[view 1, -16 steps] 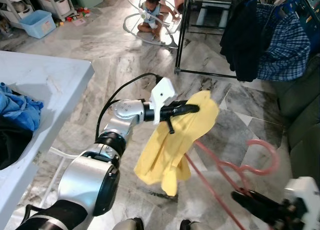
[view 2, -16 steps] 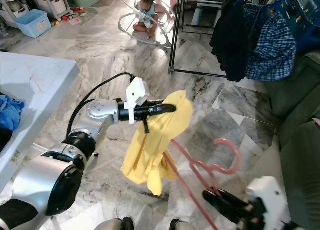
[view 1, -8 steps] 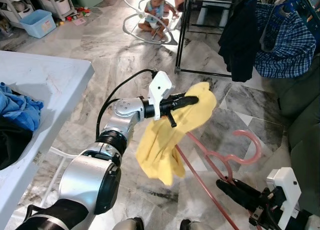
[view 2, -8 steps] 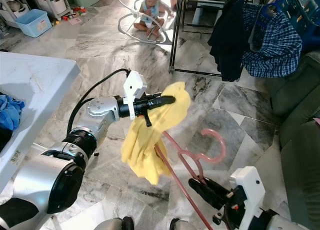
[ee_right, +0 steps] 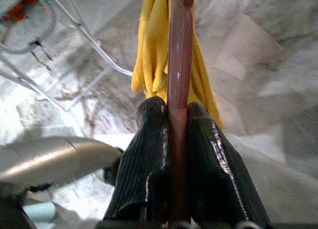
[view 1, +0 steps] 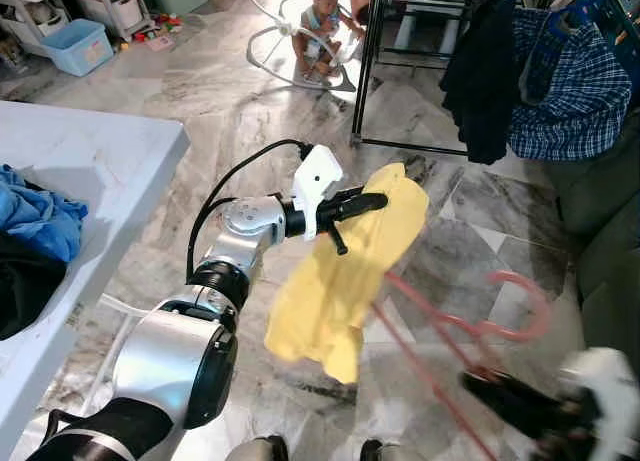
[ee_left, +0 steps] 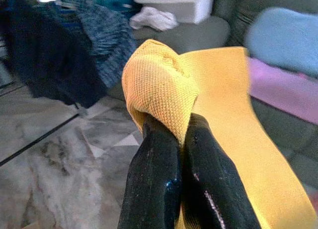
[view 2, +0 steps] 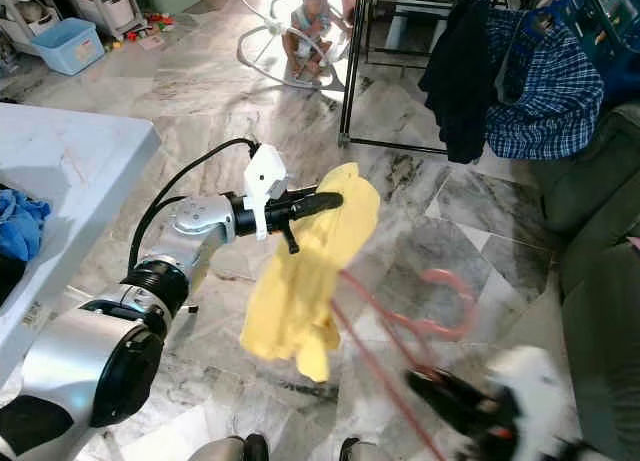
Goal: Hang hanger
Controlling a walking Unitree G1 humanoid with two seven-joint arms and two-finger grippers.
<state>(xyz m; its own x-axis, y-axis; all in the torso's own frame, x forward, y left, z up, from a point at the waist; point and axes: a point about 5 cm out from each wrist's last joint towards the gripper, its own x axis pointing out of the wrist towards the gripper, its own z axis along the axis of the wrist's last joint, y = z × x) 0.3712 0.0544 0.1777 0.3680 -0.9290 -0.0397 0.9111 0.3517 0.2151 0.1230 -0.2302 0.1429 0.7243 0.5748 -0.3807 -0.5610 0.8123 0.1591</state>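
Yellow cloth (view 1: 345,281) is pinched by the left gripper (view 1: 375,199) while the pink hanger (view 1: 470,326), well above the floor, is clamped by the right gripper (ee_right: 171,119); slippage off the hanger is judged likely.

No readable text, labels, brands or numbers anywhere in the frames. There's a small white sticker on the near edge of the white table (view 1: 90,171) at left, but it's too small to make out.
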